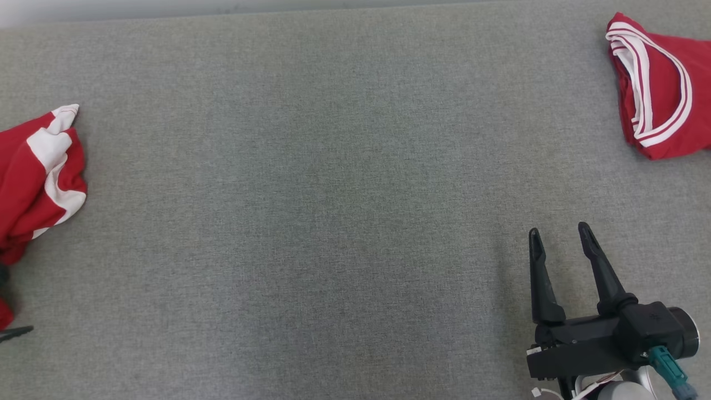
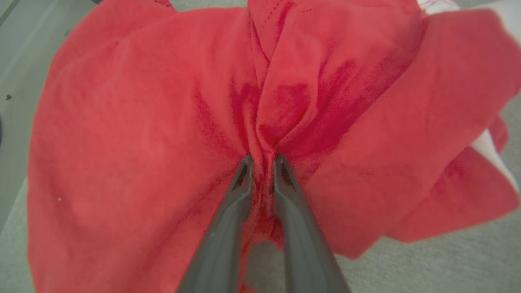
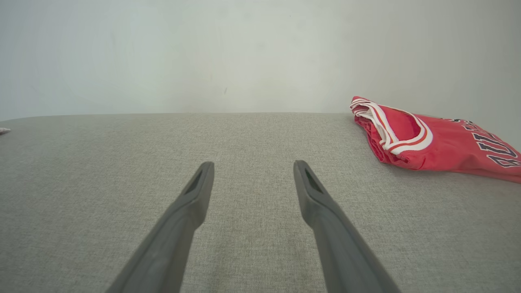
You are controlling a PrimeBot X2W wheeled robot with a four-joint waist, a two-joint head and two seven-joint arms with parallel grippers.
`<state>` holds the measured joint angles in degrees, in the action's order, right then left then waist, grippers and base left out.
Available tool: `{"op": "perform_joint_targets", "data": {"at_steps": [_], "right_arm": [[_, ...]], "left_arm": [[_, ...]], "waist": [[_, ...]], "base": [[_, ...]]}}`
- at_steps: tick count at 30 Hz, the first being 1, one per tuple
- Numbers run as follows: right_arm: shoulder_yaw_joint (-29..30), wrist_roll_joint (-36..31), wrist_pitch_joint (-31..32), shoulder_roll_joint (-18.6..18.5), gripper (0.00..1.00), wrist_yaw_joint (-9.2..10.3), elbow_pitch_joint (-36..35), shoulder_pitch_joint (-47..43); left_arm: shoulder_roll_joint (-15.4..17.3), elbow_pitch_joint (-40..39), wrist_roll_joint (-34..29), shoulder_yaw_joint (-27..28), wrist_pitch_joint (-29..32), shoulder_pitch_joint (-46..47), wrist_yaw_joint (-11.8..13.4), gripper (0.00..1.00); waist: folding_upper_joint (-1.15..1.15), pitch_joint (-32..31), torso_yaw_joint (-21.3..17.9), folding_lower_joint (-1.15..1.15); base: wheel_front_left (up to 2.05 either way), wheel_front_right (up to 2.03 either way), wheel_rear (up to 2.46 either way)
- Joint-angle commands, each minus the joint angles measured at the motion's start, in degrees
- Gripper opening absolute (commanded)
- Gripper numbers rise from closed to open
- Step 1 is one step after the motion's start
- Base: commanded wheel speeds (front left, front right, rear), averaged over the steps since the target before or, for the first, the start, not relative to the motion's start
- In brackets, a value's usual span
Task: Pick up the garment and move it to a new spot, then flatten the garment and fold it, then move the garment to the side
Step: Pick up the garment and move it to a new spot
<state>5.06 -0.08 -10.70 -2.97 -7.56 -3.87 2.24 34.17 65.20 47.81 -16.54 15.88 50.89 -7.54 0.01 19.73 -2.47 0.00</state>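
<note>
A fold of the crumpled red-and-white garment (image 1: 39,172) is clamped between the nearly closed fingers of the left pincer (image 2: 262,162). The garment is bunched at the left edge of the grey cloth-covered desk (image 1: 333,222). The right pincer (image 1: 559,229) is held apart and empty over the near right of the desk. A second red jersey (image 1: 661,89) lies well apart at the far right. Only the grasp is judged made; carrying to a new spot, flattening, folding and setting aside are all left.

Grey fabric surface (image 1: 333,194): red/white garment (image 1: 39,172) at L edge, red jersey (image 1: 661,89) far R corner.
</note>
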Motion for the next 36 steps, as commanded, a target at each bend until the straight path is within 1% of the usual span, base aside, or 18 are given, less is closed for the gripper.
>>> {"op": "perform_joint_targets", "data": {"at_steps": [1, 5, 7, 10, 13, 16, 19, 22, 24, 28, 32, 33, 36], "right_arm": [[0.1, -0.27, -0.01, 0.19, 1.0, 0.12, -0.16, 0.15], [0.26, 0.38, -0.35, 0.19, 1.0, 0.12, 0.53, -0.22], [0.07, 0.87, -0.55, 0.19, 1.0, 0.12, 1.15, -0.36], [0.01, 1.77, -0.99, 0.2, 1.0, 0.12, 2.68, -0.81], [0.03, 2.59, -1.58, 0.17, 1.0, 0.12, 4.33, -1.35], [-0.18, 3.83, -2.34, 0.18, 1.0, 0.12, 5.94, -1.81], [-0.75, 5.08, -3.08, 0.19, 1.0, 0.12, 7.67, -2.18], [-1.39, 6.2, -3.64, 0.18, 1.0, 0.12, 9.26, -2.57], [-1.61, 6.97, -3.97, 0.17, 1.0, 0.12, 10.3, -2.85], [-1.72, 8.31, -4.4, 0.18, 1.0, 0.12, 11.84, -3.71], [-1.86, 9.0, -4.5, 0.18, 1.0, 0.12, 12.62, -4.45], [-1.86, 9.0, -4.5, 0.18, 1.0, 0.12, 12.62, -4.45], [-1.55, 9.3, -4.5, 0.17, 1.0, 0.12, 12.13, -4.84]], "left_arm": [[0.03, 0.47, -0.9, -0.15, -1.24, 0.68, 0.12, 0.0], [0.68, 0.01, -2.91, -1.01, -9.78, 3.38, 0.12, 0.0], [0.12, -0.45, -2.55, -0.5, -13.57, 4.74, 0.11, 0.0], [-0.68, -2.77, -2.77, -1.44, -17.62, 6.68, 0.11, 0.0], [-1.51, -5.91, -1.8, -2.46, -19.57, 8.61, 0.11, 0.0], [-2.32, -10.44, -2.05, -5.12, -20.37, 10.24, 0.11, 0.0], [-3.07, -15.38, -1.65, -7.95, -20.26, 11.55, 0.11, 0.0], [-4.14, -19.88, -1.18, -10.42, -19.67, 12.31, 0.11, 0.0], [-5.39, -22.68, -0.57, -11.79, -19.33, 12.41, 0.11, 0.0], [-9.26, -27.08, 0.85, -13.46, -18.25, 10.63, 0.12, 0.0], [-14.74, -31.08, 2.46, -14.98, -17.77, 8.04, 1.12, 0.0], [-14.74, -31.08, 2.46, -14.98, -17.77, 8.04, 1.12, 0.0], [-18.45, -34.22, 3.76, -15.95, -17.84, 5.42, 2.43, 0.0]], "waist": [[-0.01, -0.27, 0.26, 0.0], [-0.01, -1.99, 1.05, 0.0], [-0.01, -3.33, 1.42, 0.0], [-0.01, -5.78, 1.93, 0.0], [-0.01, -8.09, 2.14, 0.0], [-0.01, -10.2, 1.78, 0.0], [-0.01, -11.97, 0.66, 0.0], [-0.01, -13.57, -1.33, 0.0], [-0.01, -14.54, -3.09, 0.0], [-0.01, -16.33, -6.97, 0.0], [-0.01, -17.21, -10.96, 0.0], [-0.01, -17.21, -10.96, 0.0], [-0.01, -17.2, -13.57, 0.0]], "base": [[0.0, 0.0, 0.0], [0.0, 0.0, 0.0], [0.0, 0.0, 0.0], [0.0, 0.0, 0.0], [0.0, 0.0, 0.0], [0.0, 0.0, 0.0], [0.0, 0.0, 0.0], [0.0, 0.0, 0.0], [0.0, 0.0, 0.0], [0.0, 0.0, 0.0], [0.0, 0.0, 0.0], [0.0, 0.0, 0.0], [0.0, 0.0, 0.0]]}}
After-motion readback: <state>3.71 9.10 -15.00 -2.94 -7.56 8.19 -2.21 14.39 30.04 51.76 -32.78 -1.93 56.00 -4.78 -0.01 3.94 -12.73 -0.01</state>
